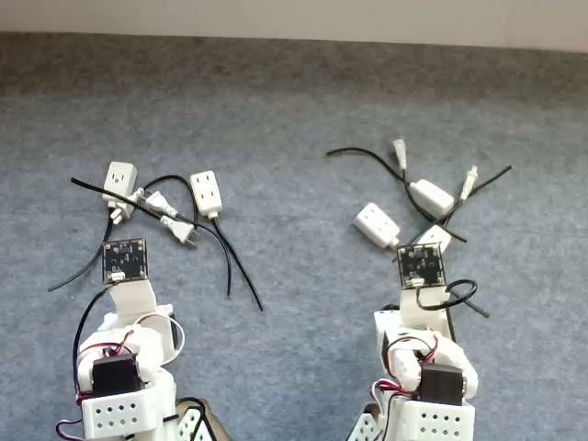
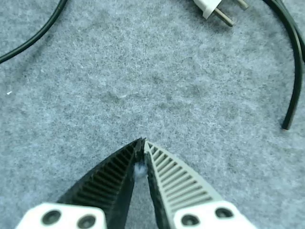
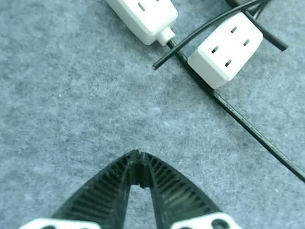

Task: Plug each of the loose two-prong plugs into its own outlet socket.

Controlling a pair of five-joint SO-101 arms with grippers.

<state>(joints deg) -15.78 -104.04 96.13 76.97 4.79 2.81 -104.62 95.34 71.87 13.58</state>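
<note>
— Grey carpet [image 1: 294, 101] underneath. Nearest?
— Left gripper [image 2: 143, 147], pinched closed and empty, tips at bare carpet. Right gripper [image 3: 140, 158] likewise closed, holding nothing.
— Past the left one?
— Loose plug [image 2: 212, 8], black cord [image 2: 296, 71] nearby; farther, square socket [image 1: 119, 176] and long socket [image 1: 206, 193].
— Past the right?
— Three white sockets [image 3: 225, 50] near crossing cords; farthest, two plugs [image 1: 400, 147], unplugged.

Bright, even, diffuse light; faint soft shadows under cables [image 3: 257, 133].
</note>
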